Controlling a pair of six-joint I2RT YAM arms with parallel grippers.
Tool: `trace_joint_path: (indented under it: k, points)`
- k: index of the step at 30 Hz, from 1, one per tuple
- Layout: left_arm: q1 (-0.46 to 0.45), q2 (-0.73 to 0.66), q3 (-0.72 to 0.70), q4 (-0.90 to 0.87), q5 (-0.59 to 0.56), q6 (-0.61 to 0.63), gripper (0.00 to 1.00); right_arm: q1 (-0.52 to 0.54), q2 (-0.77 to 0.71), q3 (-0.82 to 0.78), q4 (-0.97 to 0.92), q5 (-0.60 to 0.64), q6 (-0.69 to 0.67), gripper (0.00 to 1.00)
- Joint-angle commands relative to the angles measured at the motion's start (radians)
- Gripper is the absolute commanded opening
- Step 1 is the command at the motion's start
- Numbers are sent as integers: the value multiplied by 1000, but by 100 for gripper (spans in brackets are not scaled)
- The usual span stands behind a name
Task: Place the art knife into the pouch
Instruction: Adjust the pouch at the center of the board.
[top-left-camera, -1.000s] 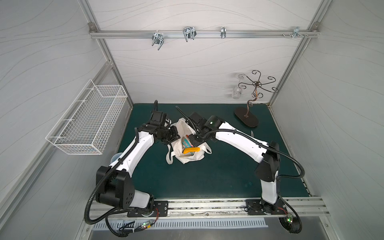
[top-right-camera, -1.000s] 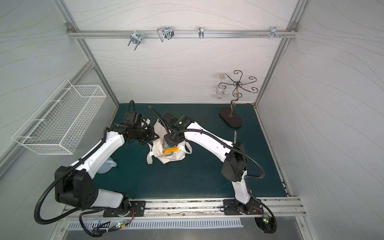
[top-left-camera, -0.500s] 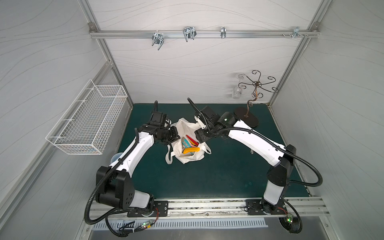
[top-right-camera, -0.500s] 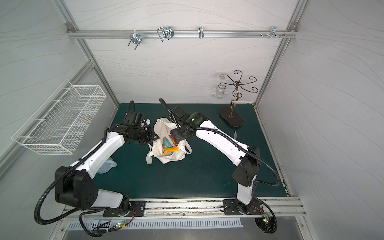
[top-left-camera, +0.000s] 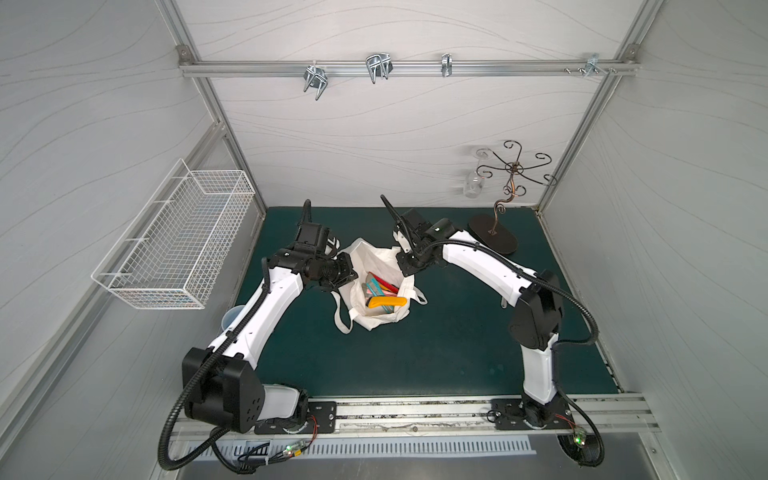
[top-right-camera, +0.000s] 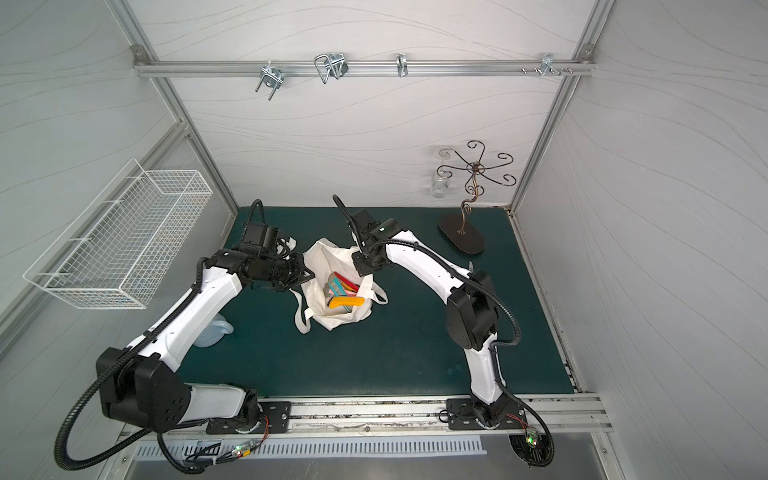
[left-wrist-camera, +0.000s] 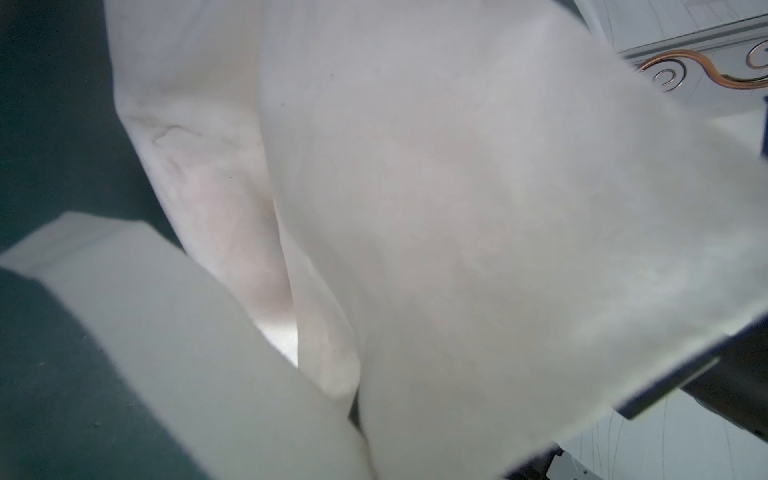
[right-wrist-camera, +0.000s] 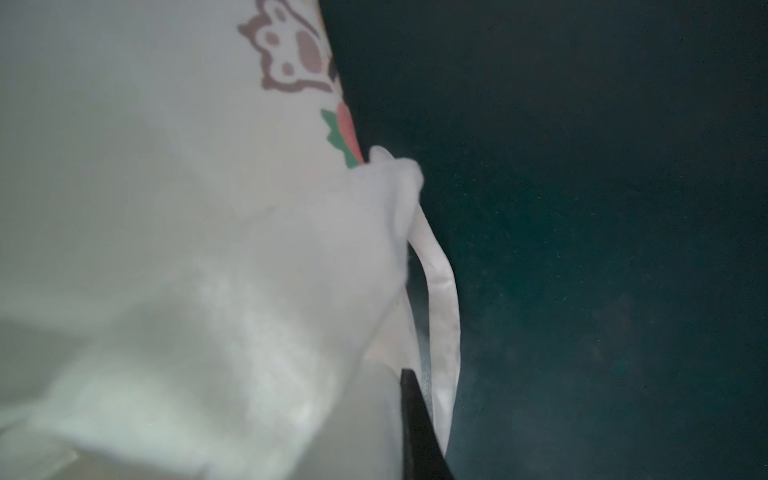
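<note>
The pouch (top-left-camera: 374, 322) (top-right-camera: 332, 319) is a white cloth tote standing open in the middle of the green mat. A yellow art knife (top-left-camera: 386, 301) (top-right-camera: 347, 300) lies inside it, on top of pink and teal items. My left gripper (top-left-camera: 348, 271) (top-right-camera: 305, 270) is shut on the pouch's left rim; the pouch's cloth (left-wrist-camera: 457, 208) fills the left wrist view and hides the fingers. My right gripper (top-left-camera: 405, 267) (top-right-camera: 361, 266) is shut on the right rim. In the right wrist view the printed cloth (right-wrist-camera: 208, 249) lies against one black finger (right-wrist-camera: 415, 419).
A white wire basket (top-left-camera: 174, 245) hangs on the left wall. A curly wire stand on a black base (top-left-camera: 494, 237) holds a glass (top-left-camera: 471, 187) at the back right. A clear cup (top-right-camera: 212, 332) sits beside the left arm. One strap (top-left-camera: 343, 316) trails on the mat (top-left-camera: 415, 361).
My right gripper drew back from over the pouch's mouth toward the right, opened, then shut on the right rim. The left arm has moved slightly.
</note>
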Motion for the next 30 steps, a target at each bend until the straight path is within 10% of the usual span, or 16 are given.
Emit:
trace_joint_path:
  k: [1,11,30]
  points:
    - [-7,-72,186,-75,-7,-1,0,-6,-135,115,-41,-57,-27,0]
    - [-7,-160,595,-243,13,-18,0,-15,-258,544,-191,-124,-36,0]
    - [-37,-176,272,-17,87,-65,0,-82,-222,402,-138,-218,6,0]
